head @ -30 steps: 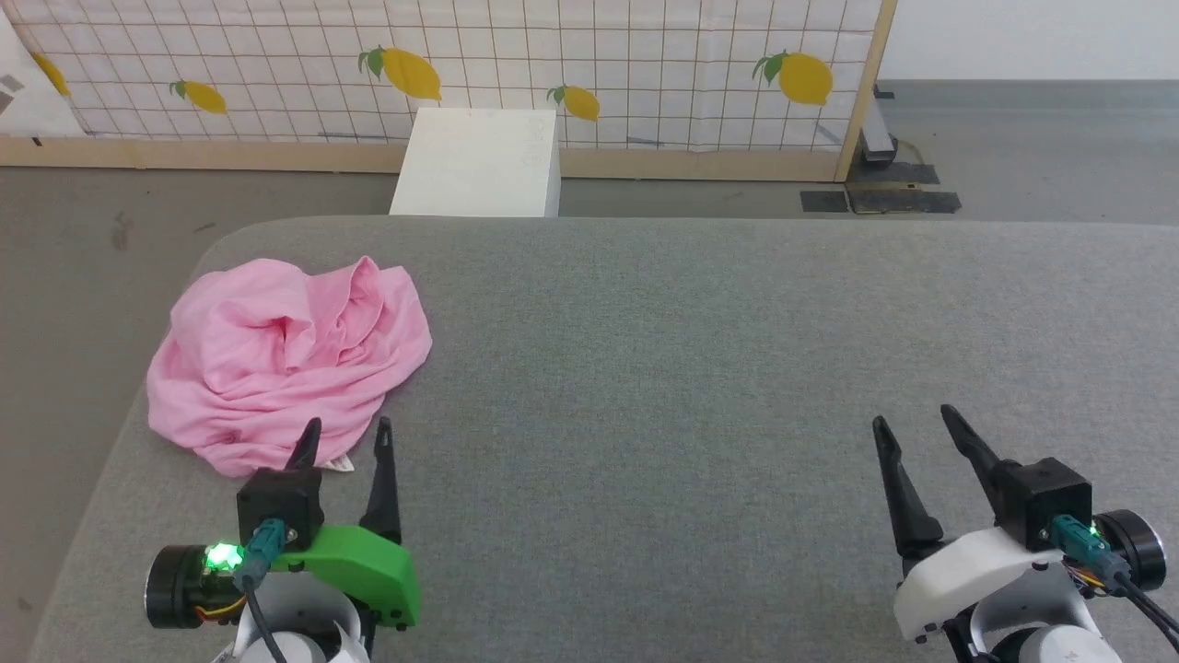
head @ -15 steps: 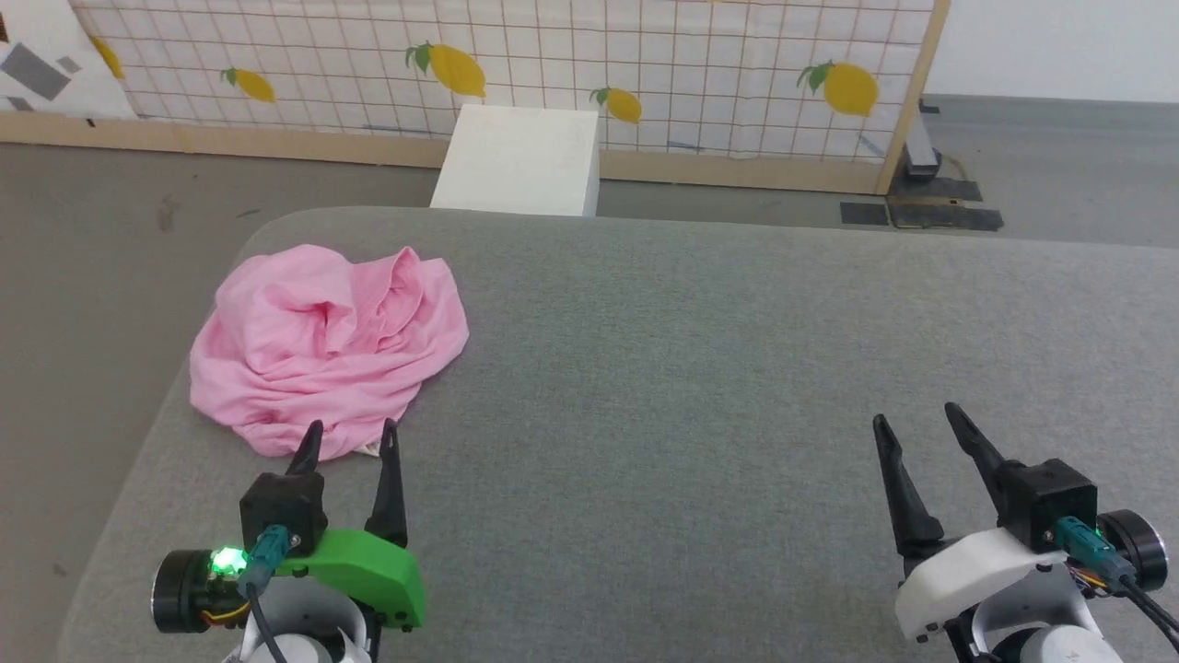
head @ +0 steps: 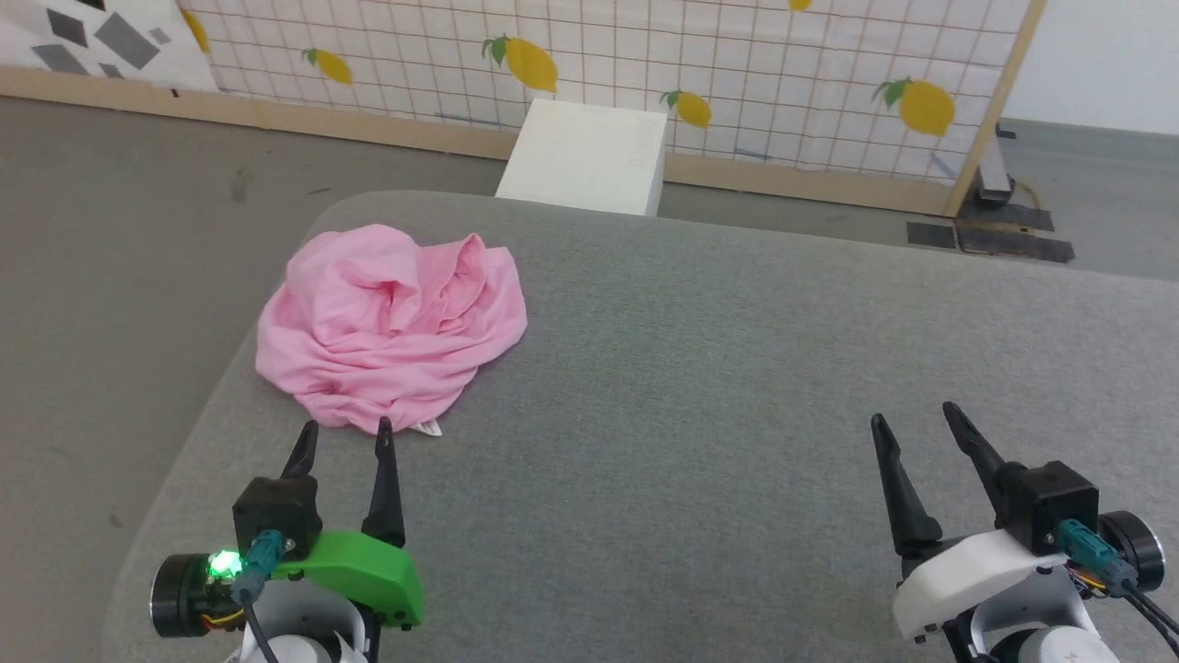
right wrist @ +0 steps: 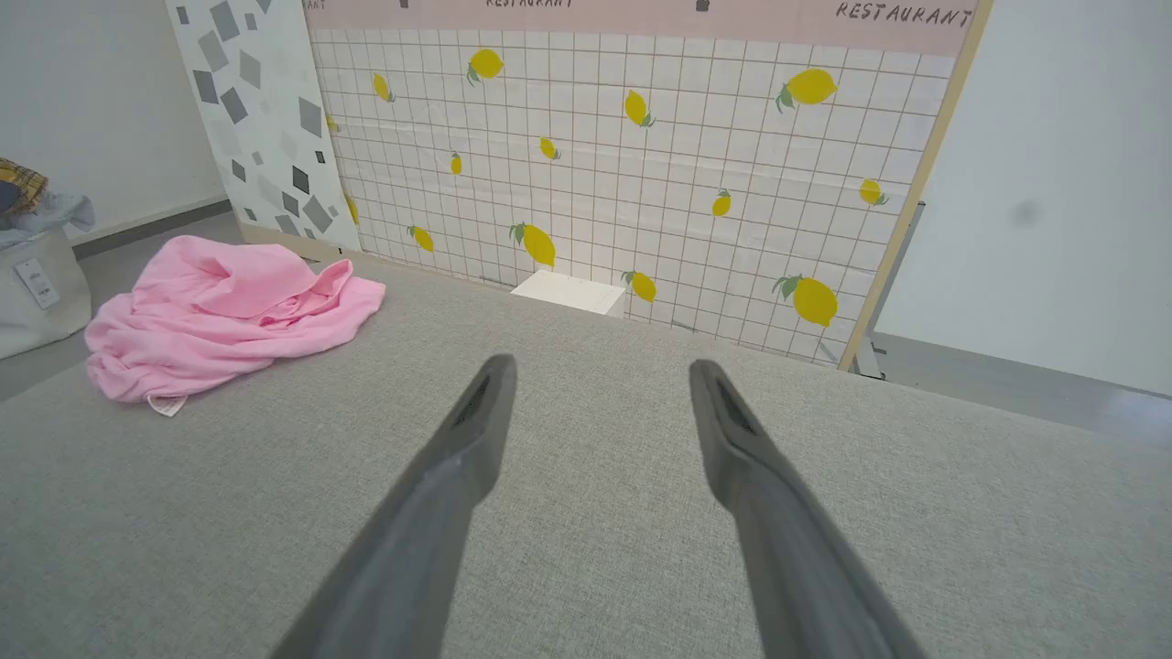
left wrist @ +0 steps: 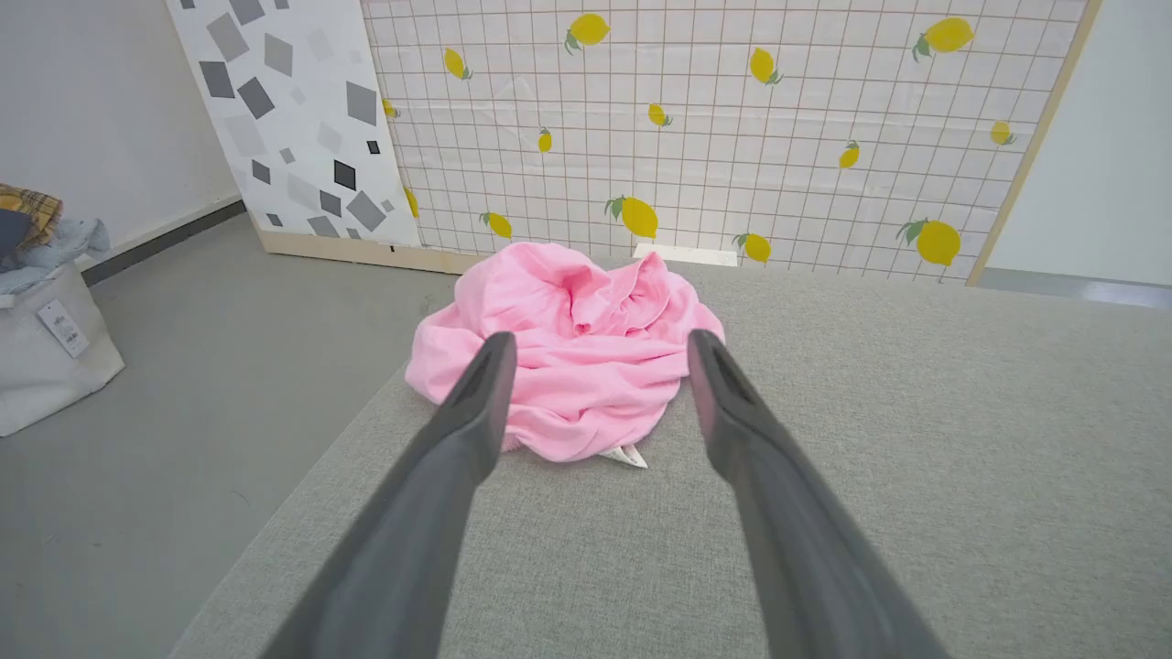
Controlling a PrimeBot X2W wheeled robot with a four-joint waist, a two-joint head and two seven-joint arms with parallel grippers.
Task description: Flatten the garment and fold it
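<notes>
The light-pink garment (head: 391,327) lies crumpled in a heap near the far left corner of the grey table (head: 700,368), a small white tag (head: 428,428) poking out at its near edge. My left gripper (head: 343,435) is open just short of that near edge, fingertips close to the cloth and holding nothing. In the left wrist view the garment (left wrist: 568,352) sits straight ahead between the spread fingers (left wrist: 476,394). My right gripper (head: 912,419) is open over the table's near right, far from the garment (right wrist: 224,311), which lies off to the left in the right wrist view.
A white box (head: 585,157) stands on the floor behind the table, before a lemon-patterned screen (head: 645,55). The table's rounded left edge (head: 198,433) drops to grey floor close to the garment. A bag with clothes (left wrist: 41,311) sits on the floor at left.
The head camera has turned, so the whole scene has shifted right and tilted clockwise in view. The grippers keep their places in the picture, both open; the garment's heap looks unchanged.
</notes>
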